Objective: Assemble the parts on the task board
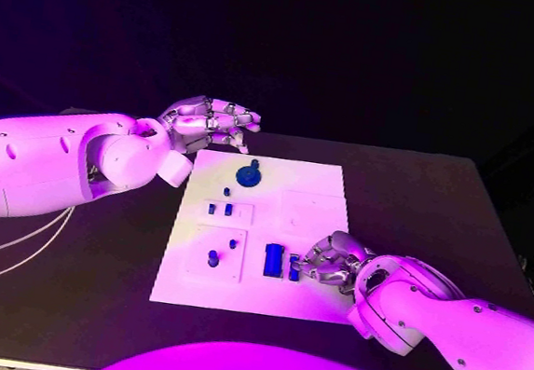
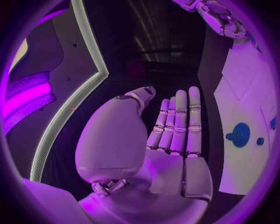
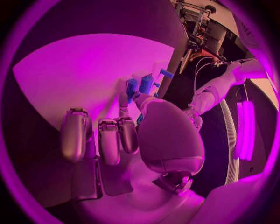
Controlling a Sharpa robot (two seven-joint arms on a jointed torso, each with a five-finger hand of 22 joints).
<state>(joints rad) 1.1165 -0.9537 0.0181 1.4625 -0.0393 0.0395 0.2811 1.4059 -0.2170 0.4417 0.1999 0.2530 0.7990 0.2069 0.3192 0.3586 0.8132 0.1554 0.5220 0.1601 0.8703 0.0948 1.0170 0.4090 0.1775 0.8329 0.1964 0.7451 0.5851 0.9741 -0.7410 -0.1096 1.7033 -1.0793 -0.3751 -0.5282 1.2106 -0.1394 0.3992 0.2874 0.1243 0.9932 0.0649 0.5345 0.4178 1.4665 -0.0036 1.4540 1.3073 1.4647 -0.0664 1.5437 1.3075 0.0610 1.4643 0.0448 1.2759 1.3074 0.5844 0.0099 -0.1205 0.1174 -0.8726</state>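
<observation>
On the task board (image 1: 252, 286), parts (image 1: 280, 262) touch right hand (image 1: 332, 263).

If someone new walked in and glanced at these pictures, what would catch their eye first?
Most likely the white task board in the middle of the black table, dotted with small blue parts. A round blue part sits near its far edge. The right hand reaches onto the board's near right side, by an upright blue part, while the left hand hovers off the far left corner, holding nothing.
</observation>
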